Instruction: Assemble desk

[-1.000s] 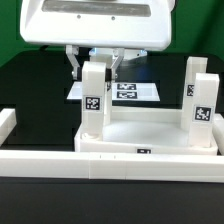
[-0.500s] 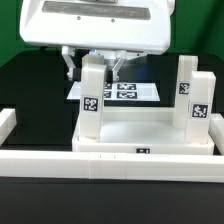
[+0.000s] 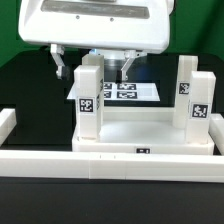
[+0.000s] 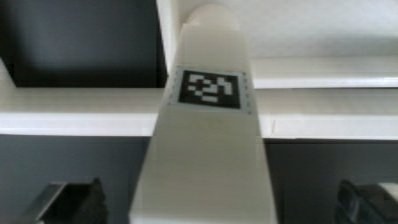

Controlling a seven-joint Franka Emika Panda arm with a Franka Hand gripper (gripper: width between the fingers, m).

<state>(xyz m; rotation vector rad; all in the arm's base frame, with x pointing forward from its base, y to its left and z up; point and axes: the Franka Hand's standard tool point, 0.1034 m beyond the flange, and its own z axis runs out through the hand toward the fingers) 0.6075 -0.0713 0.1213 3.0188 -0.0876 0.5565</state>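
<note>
Since the earlier frames my gripper has spread: the finger toward the exterior view's left has swung well clear of the leg it was pinching, and the other one sits clear of the leg on the right. So the jaws are released and hold nothing; in the wrist view both dark fingers stand apart from the leg's faces with gaps on either side.

The desk top lies in the lower centre of the exterior view, rim up, pressed against the white border rail along the frame's bottom. The freed leg stands upright in its lower-left corner socket, and a second leg stands at the right. The marker board lies behind them, mid-frame.

My judgement: this step is the retreat. I'd lift straight up along the leg's axis, keeping the fingers wide, so neither pad brushes the leg and tilts or unseats it. I can't tell whether it is fully seated.
</note>
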